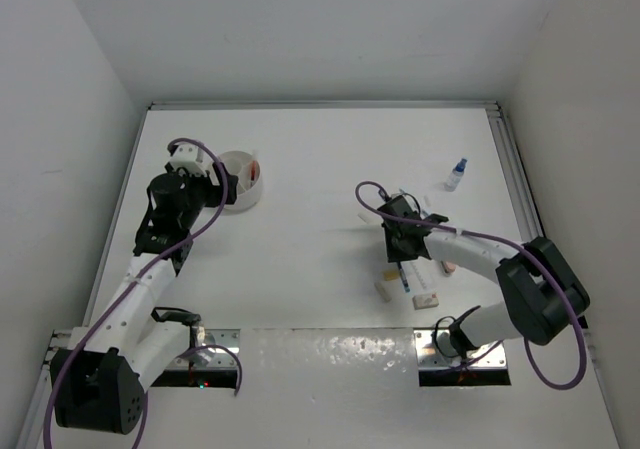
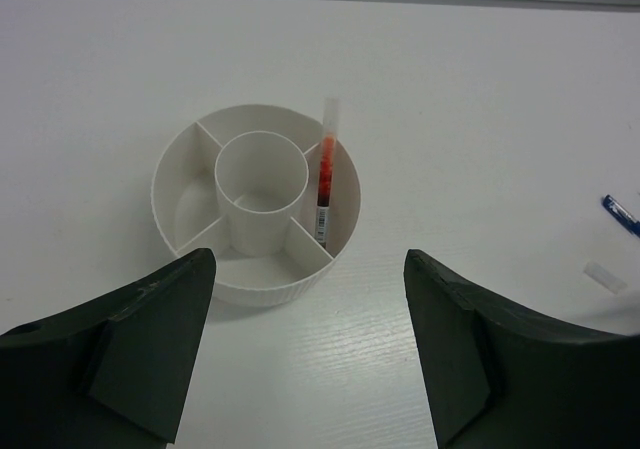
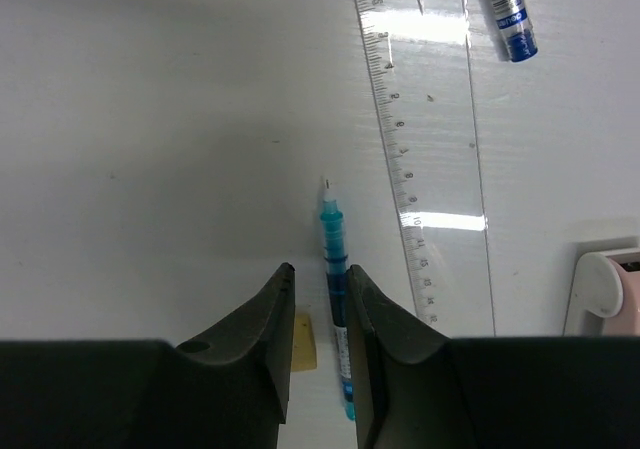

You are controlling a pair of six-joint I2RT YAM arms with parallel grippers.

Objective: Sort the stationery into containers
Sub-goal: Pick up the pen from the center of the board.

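Note:
The round white tub [image 2: 170,164] has a centre cup and outer compartments. A red-orange pen [image 2: 325,179] leans in its right compartment. My left gripper [image 2: 308,269] hangs open just in front of the tub, with nothing between its fingers. At the right of the table, my right gripper [image 3: 320,269] is low over a thin blue pen [image 3: 333,239]. Its jaws stand narrowly apart with the pen between them, lying along the right finger. A tan eraser [image 3: 303,342] also lies in the gap. In the top view the tub [image 1: 240,207] is at the left and the right gripper [image 1: 402,244] at centre right.
A clear ruler [image 3: 430,139] lies just right of the blue pen, a silver blue-tipped pen [image 3: 507,9] beyond it, and a white and pink hard-cased item at the right edge. A small blue-capped bottle [image 1: 456,175] stands at the far right. A white eraser [image 1: 425,299] lies nearer.

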